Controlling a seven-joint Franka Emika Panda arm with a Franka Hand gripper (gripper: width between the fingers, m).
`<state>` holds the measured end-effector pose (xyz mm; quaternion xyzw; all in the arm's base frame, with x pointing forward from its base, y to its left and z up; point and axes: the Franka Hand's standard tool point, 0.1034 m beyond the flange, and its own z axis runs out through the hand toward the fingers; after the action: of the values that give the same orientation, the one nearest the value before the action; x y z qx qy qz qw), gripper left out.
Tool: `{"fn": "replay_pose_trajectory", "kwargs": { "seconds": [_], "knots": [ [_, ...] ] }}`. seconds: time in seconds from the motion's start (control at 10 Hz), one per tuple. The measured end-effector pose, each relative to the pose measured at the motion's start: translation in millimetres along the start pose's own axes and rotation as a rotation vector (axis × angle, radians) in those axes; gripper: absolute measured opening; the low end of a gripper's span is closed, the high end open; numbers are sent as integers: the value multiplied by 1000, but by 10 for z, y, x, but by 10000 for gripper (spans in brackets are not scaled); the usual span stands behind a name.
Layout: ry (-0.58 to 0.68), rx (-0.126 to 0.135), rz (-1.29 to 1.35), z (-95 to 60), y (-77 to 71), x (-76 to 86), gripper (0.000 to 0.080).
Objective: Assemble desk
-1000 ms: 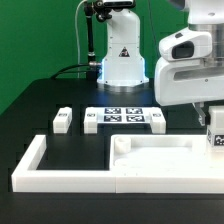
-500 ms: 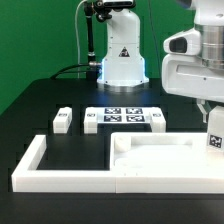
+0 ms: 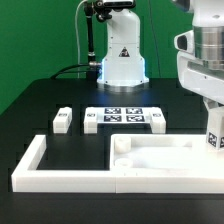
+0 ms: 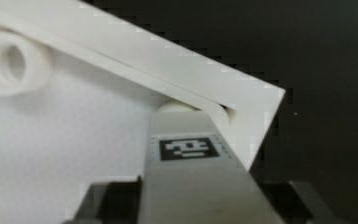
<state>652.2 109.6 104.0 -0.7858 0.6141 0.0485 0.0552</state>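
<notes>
The white tabletop (image 3: 165, 160) lies flat inside the corner of the border wall, sockets up. My gripper (image 3: 213, 118) is at the exterior view's right edge, shut on a white leg (image 3: 214, 136) with a black-and-white tag, held upright over the tabletop's right near corner. In the wrist view the leg (image 4: 190, 150) sits between my fingers (image 4: 114, 203), with my gripper (image 4: 194, 208) above the tabletop's corner (image 4: 69, 150); a round socket (image 4: 2, 65) shows farther off. Three loose legs (image 3: 62, 121) (image 3: 91, 121) (image 3: 157, 120) lie on the black table.
The marker board (image 3: 125, 117) lies between two of the loose legs. The low white border wall (image 3: 30, 165) runs along the front and the exterior view's left. The robot base (image 3: 122, 60) stands at the back before a green backdrop.
My hand has shifted toward the exterior view's right. The leg stays gripped near the tabletop's right end.
</notes>
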Motion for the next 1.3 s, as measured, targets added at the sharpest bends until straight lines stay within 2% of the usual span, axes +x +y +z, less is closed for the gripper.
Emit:
{"fn": "replay_pose_trajectory", "kwargs": {
  "seconds": [0.1,0.2,0.4,0.6,0.9,1.1,1.2,1.3],
  "knots": [
    [-2,-1,-20,9,1,-9,373],
    [-2,-1,-46,9,1,-9,373],
    [16,-8,-346,9,5,-3,619],
    [19,-13,-664,1,2,-5,641],
    [21,-20,-921,3,8,15,649],
    [57,-51,-1301,-74,-15,57,649],
    [79,-39,-1500,-115,-43,101,649],
    [89,-31,-1519,-92,-22,120,649]
  ]
}}
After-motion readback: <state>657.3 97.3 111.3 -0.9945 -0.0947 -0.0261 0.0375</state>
